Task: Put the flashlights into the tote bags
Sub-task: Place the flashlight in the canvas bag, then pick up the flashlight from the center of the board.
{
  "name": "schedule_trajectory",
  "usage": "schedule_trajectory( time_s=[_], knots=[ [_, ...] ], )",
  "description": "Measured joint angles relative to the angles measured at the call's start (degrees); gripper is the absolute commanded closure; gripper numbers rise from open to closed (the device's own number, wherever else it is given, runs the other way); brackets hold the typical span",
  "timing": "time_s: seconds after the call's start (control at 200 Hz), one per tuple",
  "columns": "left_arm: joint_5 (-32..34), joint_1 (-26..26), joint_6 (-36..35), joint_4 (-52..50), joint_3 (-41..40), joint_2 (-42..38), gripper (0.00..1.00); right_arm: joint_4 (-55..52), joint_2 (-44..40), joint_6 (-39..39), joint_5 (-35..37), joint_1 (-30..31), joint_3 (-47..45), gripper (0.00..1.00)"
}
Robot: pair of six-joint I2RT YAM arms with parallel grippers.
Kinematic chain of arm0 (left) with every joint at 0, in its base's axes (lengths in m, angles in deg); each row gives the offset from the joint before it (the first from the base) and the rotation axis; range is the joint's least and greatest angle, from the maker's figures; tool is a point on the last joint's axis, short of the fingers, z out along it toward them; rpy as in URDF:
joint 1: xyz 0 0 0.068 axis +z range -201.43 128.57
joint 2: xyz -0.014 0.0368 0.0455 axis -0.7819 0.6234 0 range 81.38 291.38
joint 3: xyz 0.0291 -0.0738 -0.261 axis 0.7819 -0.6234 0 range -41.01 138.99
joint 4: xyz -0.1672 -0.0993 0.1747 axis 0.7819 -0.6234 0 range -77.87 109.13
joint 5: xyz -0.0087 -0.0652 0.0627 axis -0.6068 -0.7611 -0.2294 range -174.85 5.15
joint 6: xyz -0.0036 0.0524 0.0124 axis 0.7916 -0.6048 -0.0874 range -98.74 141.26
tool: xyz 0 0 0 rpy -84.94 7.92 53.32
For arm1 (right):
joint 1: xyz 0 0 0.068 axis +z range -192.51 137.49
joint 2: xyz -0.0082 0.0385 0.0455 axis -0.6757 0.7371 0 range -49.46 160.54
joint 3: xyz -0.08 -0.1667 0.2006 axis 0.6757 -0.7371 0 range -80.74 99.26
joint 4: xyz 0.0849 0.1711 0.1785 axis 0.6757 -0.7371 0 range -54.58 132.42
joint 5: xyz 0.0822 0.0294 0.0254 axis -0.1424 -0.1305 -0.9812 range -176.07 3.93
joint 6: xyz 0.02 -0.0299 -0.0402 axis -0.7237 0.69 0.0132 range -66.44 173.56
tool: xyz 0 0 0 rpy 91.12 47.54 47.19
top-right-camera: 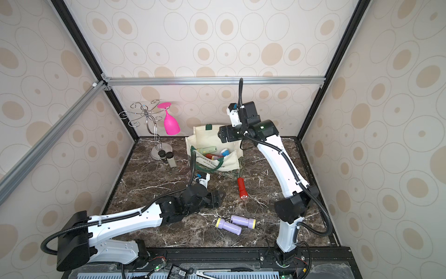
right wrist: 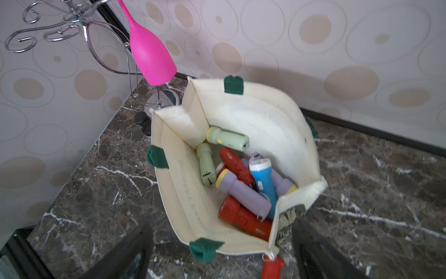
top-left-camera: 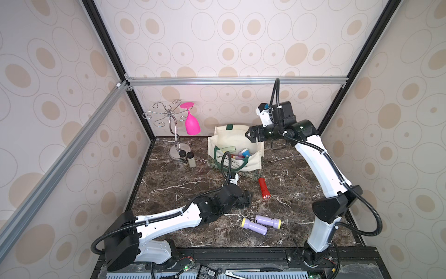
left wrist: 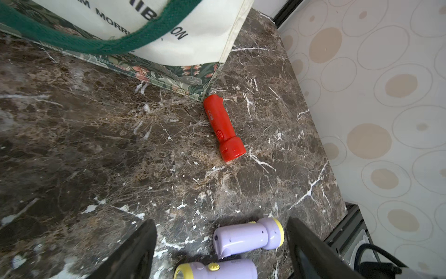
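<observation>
At the far left of the marble tabletop [top-left-camera: 169, 188] a wire rack [top-left-camera: 175, 125] holds a pink glass [top-left-camera: 192, 123] upside down, with two dark-capped jars [top-left-camera: 187, 157] at its foot.

The left gripper [top-left-camera: 248, 199] hangs low over the middle of the table. Its jaws are spread wide and hold nothing. In its wrist view, two lilac flashlights [left wrist: 248, 236] [left wrist: 217, 270] lie on the marble below the gap between the fingers [left wrist: 135, 253], touched by neither. In both top views this pair lies side by side, nearer the front edge than the gripper and a little to its right [top-right-camera: 242, 221].

Beyond the gripper stands the tote bag [top-left-camera: 251, 164], cream with green handles, its mouth open. The right wrist view shows its load: two pale green flashlights [right wrist: 226, 139], two red ones [right wrist: 243, 217], lilac ones [right wrist: 241, 193] and one blue flashlight [right wrist: 261, 178] on top.

A lone red flashlight [top-left-camera: 263, 189] lies on the table with its tail end touching, or nearly touching, the bag's front right corner and its head toward the front. It is just to the right of the left gripper and apart from it.

The right gripper [top-left-camera: 248, 135] hovers above the bag's right rear edge, jaws parted and empty, looking down into the bag; the flashlights inside are well below it.
</observation>
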Motion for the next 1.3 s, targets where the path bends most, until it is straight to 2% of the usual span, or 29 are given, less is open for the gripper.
schedule_trajectory(
  time_s=[0.16, 0.365, 0.52, 0.735, 1.01, 1.301],
  knots=[
    [0.87, -0.79, 0.9, 1.31, 5.55, 7.78, 0.2, 1.44, -8.31, -2.36, -3.41, -5.51, -12.94, 0.08],
    [1.2, -2.21, 1.73, 0.55, 17.38, 20.2, 0.22, 4.44, -21.22, -4.42, -6.38, -10.78, -27.47, 0.07],
    [1.11, -2.58, 1.86, -3.32, 26.84, 28.24, 0.24, 5.73, -29.29, -6.78, -6.84, -11.19, -37.35, 0.08],
    [-0.94, -2.34, 1.86, -10.49, 36.87, 37.88, 0.25, 7.91, -31.82, -10.19, -7.45, -11.39, -45.62, 0.06],
    [-4.59, -0.57, 1.9, -15.43, 38.69, 41.59, 0.28, 10.16, -35.95, -13.14, -8.02, -18.49, -50.82, 0.06],
    [-5.77, 1.75, 2.89, -14.32, 38.38, 42.51, 0.27, 10.49, -36.39, -13.55, -8.24, -18.71, -51.39, 0.06]
  ],
)
